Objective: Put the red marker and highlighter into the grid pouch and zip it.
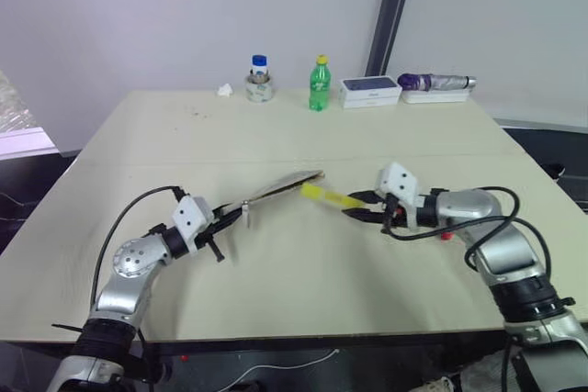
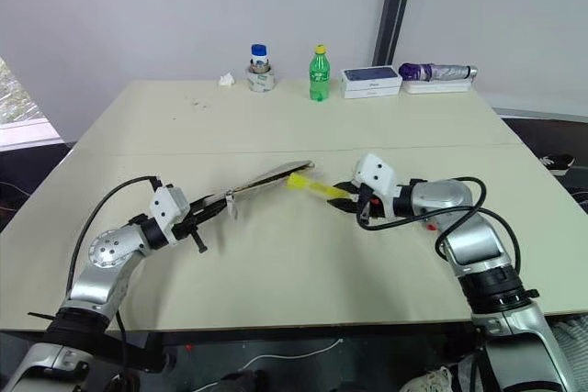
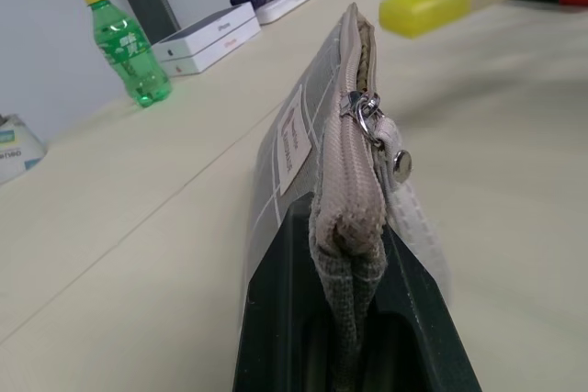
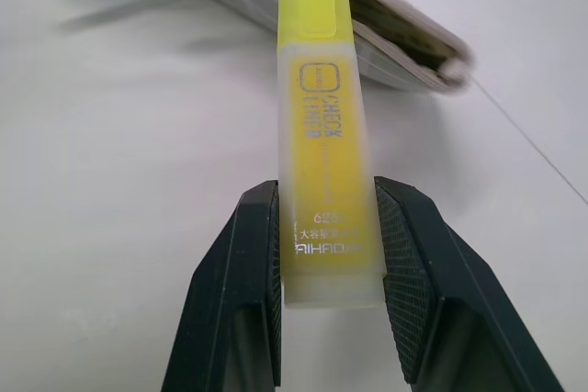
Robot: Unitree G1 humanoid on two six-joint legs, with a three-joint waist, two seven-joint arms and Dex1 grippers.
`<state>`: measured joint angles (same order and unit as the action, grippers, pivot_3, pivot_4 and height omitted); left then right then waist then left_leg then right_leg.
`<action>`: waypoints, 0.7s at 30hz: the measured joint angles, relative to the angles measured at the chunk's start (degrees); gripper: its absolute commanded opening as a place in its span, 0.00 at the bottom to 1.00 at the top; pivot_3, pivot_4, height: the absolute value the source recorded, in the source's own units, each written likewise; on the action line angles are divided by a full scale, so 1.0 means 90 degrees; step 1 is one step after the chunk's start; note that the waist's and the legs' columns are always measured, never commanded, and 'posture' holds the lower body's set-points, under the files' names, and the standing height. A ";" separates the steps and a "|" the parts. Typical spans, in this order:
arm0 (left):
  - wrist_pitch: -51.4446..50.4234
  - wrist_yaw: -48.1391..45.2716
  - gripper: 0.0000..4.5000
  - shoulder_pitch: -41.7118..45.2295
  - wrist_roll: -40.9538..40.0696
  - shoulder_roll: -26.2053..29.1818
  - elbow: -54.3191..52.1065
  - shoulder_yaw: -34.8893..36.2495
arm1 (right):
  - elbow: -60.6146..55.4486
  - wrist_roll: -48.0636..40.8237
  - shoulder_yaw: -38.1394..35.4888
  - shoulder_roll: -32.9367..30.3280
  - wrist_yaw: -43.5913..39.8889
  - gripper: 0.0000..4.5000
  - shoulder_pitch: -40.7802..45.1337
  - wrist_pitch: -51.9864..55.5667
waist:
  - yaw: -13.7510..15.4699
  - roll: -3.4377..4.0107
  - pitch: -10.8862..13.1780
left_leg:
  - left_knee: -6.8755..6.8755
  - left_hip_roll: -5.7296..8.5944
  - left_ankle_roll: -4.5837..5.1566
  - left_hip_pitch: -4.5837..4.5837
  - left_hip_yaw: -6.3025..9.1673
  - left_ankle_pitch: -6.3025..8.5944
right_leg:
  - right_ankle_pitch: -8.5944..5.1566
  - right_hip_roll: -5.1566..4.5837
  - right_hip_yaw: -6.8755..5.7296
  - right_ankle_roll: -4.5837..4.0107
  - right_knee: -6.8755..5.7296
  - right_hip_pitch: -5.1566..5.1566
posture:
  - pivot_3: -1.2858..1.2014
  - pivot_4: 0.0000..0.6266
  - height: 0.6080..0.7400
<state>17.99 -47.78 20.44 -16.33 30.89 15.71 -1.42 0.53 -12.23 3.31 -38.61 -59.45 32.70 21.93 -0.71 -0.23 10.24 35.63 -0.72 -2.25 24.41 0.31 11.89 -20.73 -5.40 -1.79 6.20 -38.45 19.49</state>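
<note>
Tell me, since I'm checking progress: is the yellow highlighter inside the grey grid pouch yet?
Not yet. The stubby yellow highlighter is clamped in the right gripper, its cap just short of the grey grid fabric pouch.

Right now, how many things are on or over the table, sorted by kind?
Pens: 2, translucent yellow highlighter and red marker
Pouches: 1, flat grey grid-lined fabric pouch
Bottles: 1, green plastic bottle with yellow cap
Jars: 1, small blue-lidded jar
Boxes: 2, flat white boxes
Umbrellas: 1, folded purple umbrella
Scraps: 1, crumpled white scrap
Total: at least 9
</note>
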 measured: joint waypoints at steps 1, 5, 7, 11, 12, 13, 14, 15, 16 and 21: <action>0.0019 -0.0010 0.00 0.0000 0.0013 0.0000 0.0007 0.0022 | -0.0024 -0.0031 -0.0050 -0.0031 0.0026 0.20 0.0001 0.0064 | 0.0000 0.0000 0.0000 | 0.0000 0.0000 0.0000 0.0000 0.0000 0.0000 | 0.0000 0.0000 0.0000 0.0000 0.0000 0.0000 | 0.52 0.24 1.00; 0.0146 -0.0060 0.00 0.0000 0.0135 -0.0028 0.0054 0.0023 | -0.0036 -0.0033 -0.0061 -0.0031 0.0144 0.20 0.0001 0.0122 | 0.0003 0.0000 0.0000 | 0.0000 0.0000 0.0000 0.0000 0.0000 0.0000 | 0.0000 0.0000 0.0000 0.0000 0.0000 0.0000 | 0.52 0.24 1.00; 0.0150 -0.0060 0.00 -0.0001 0.0175 -0.0086 0.0055 0.0023 | -0.0036 -0.0032 -0.0043 0.0024 0.0214 0.20 0.0001 0.0122 | 0.0005 0.0000 0.0000 | 0.0001 0.0000 0.0001 0.0000 0.0000 0.0000 | 0.0000 0.0000 0.0000 0.0000 0.0000 0.0000 | 0.52 0.24 1.00; 0.0093 -0.0053 0.00 -0.0002 0.0208 -0.0177 0.0036 0.0061 | -0.0034 0.0003 0.0096 0.0150 0.0287 0.20 0.0001 0.0108 | 0.0011 0.0000 0.0000 | 0.0002 0.0000 0.0001 0.0001 0.0000 0.0000 | 0.0000 -0.0001 0.0000 0.0000 0.0000 -0.0001 | 0.52 0.24 1.00; 0.0056 -0.0050 0.00 -0.0002 0.0205 -0.0198 0.0023 0.0064 | -0.0033 0.0013 0.0110 0.0160 0.0298 0.20 0.0002 0.0103 | 0.0015 0.0000 0.0000 | 0.0002 0.0001 0.0001 0.0001 0.0001 0.0000 | 0.0000 -0.0002 0.0000 0.0000 0.0000 -0.0001 | 0.52 0.24 1.00; 0.0041 -0.0051 0.00 -0.0002 0.0214 -0.0197 0.0009 0.0066 | -0.0021 0.0033 0.0121 0.0160 0.0314 0.20 0.0003 0.0084 | 0.0016 0.0000 0.0000 | 0.0003 0.0001 0.0001 0.0001 0.0001 0.0000 | 0.0000 -0.0002 -0.0001 0.0000 0.0000 -0.0001 | 0.52 0.24 1.00; 0.0041 -0.0052 0.00 -0.0002 0.0221 -0.0197 -0.0013 0.0068 | -0.0007 0.0058 0.0127 0.0160 0.0325 0.20 0.0003 0.0065 | 0.0014 0.0000 0.0000 | 0.0002 0.0001 0.0001 0.0001 0.0001 0.0001 | 0.0000 -0.0002 0.0000 0.0000 0.0000 -0.0001 | 0.52 0.24 1.00; 0.0036 -0.0053 0.00 -0.0003 0.0223 -0.0197 -0.0031 0.0069 | 0.0013 0.0095 0.0146 0.0161 0.0334 0.20 0.0004 0.0040 | 0.0011 0.0000 0.0000 | 0.0002 0.0001 0.0001 0.0001 0.0001 0.0001 | 0.0000 -0.0001 0.0000 0.0000 0.0000 -0.0001 | 0.52 0.24 1.00; -0.0006 -0.0050 0.00 -0.0005 0.0214 -0.0201 -0.0068 0.0077 | 0.0054 0.0125 0.0182 0.0171 0.0349 0.20 0.0003 -0.0010 | 0.0007 0.0000 0.0000 | 0.0002 0.0000 0.0001 0.0001 0.0001 0.0001 | 0.0000 -0.0001 0.0000 0.0000 0.0000 -0.0001 | 0.52 0.24 1.00; -0.0042 -0.0035 0.00 -0.0042 0.0240 -0.0199 -0.0127 0.0093 | 0.0103 0.0265 0.0365 0.0339 0.0394 0.20 0.0001 -0.0201 | 0.0002 0.0000 0.0000 | 0.0001 0.0000 0.0001 0.0001 0.0000 0.0000 | 0.0000 -0.0001 0.0000 0.0000 0.0000 0.0001 | 0.52 0.24 1.00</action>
<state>17.61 -48.10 20.07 -14.17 29.09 14.56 -0.58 1.45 -9.85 6.60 -35.56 -55.90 32.71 20.12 -0.68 -0.23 10.25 35.63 -0.72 -2.25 24.41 0.32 11.90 -20.73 -5.41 -1.79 6.20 -38.45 19.50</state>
